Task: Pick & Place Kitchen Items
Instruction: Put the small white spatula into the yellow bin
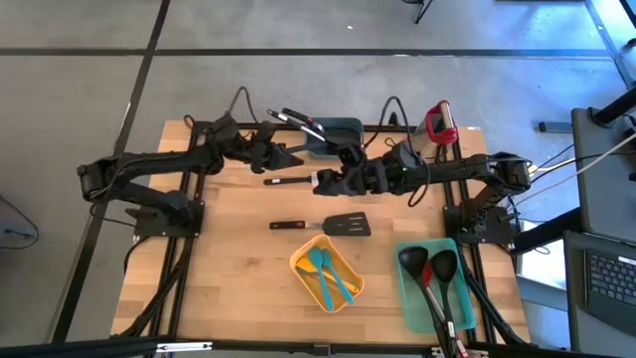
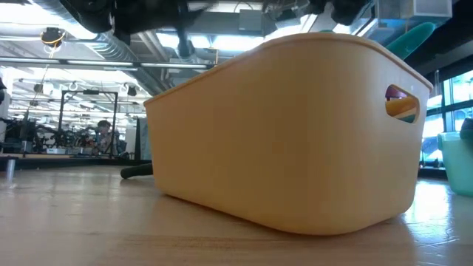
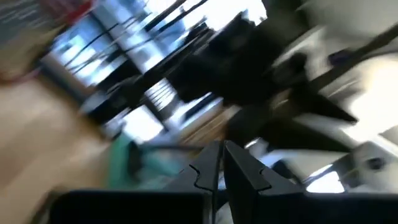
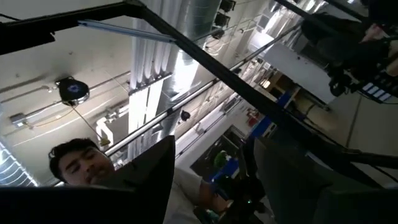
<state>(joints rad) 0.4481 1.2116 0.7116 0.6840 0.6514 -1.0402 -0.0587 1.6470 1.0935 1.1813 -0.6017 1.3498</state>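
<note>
My left gripper [image 1: 294, 155] hovers at the table's far middle, beside a dark teal bin [image 1: 343, 129] from which several black utensils [image 1: 298, 121] stick out. In the left wrist view its fingers [image 3: 219, 169] stand together with nothing seen between them. My right gripper [image 1: 324, 181] is just right of it, tipped upward; its fingers [image 4: 163, 171] are wide apart and empty. A black-handled utensil [image 1: 286, 181] lies on the table below both grippers. A black turner [image 1: 328, 226] lies flat at the table's middle.
A yellow bin [image 1: 326, 273] [image 2: 295, 125] near the front holds teal spatulas [image 1: 324, 267]. A teal tray [image 1: 437, 283] at the front right holds black, red-trimmed ladles [image 1: 429, 264]. A red item [image 1: 439, 121] stands at the far right. A person shows in the right wrist view [image 4: 81, 163].
</note>
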